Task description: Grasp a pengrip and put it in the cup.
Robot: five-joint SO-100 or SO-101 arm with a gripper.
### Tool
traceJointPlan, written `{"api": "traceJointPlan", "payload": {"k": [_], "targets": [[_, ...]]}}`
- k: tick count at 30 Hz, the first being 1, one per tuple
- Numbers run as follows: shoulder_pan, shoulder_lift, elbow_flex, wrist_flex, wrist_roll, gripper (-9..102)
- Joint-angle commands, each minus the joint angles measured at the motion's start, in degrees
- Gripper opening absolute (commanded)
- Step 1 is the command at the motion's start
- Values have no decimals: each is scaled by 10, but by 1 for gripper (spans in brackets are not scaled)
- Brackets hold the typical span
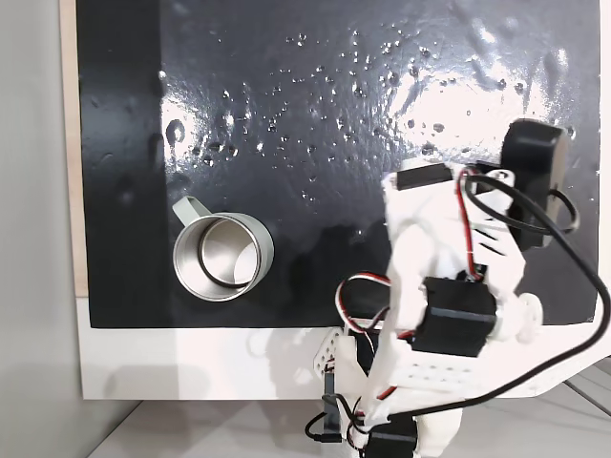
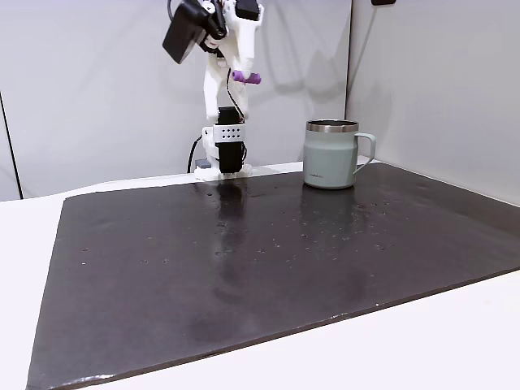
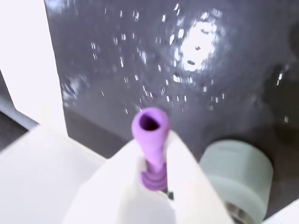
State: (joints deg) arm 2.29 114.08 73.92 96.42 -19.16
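1 arm is standing at the edge of a black mat point(image 2: 244, 268) that is covering most of the white desk point(image 2: 455, 341). Its end effector point(image 3: 154, 154) is closing on 1 purple pen grip point(image 3: 152, 140); in the wrist view the 2 white fingers point(image 3: 187, 177) are pressing the grip from both sides, and its open end is sticking out past the fingertips. In a fixed view from the front, the end effector point(image 2: 241, 75) is hanging high above the mat with the pen grip point(image 2: 246, 78) lying roughly level between the fingers.

1 metal cup point(image 2: 333, 154) is standing upright on the mat, lower than the end effector and off to its right in that front view, well apart from it, with its 1 handle pointing right. In the wrist view the cup point(image 3: 236, 172) is sitting below and to the right of the fingertips. In the fixed view from above, the cup point(image 1: 222, 256) is showing a shiny inside, and it is lying to the left of the arm point(image 1: 449, 315).
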Motion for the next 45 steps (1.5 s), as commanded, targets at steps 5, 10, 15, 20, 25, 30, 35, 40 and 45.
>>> {"api": "traceJointPlan", "payload": {"k": [5,10,15,20,25,30,35,40,45], "targets": [[-155,19,6,5,70,0],[-270,12,8,6,90,0],[-375,1,25,7,92,0],[-449,-7,54,8,86,0],[-490,-10,74,8,67,0],[-519,-9,89,8,53,0],[-529,-13,88,8,47,0],[-532,-16,93,7,47,19],[-532,-16,96,7,47,41]]}}
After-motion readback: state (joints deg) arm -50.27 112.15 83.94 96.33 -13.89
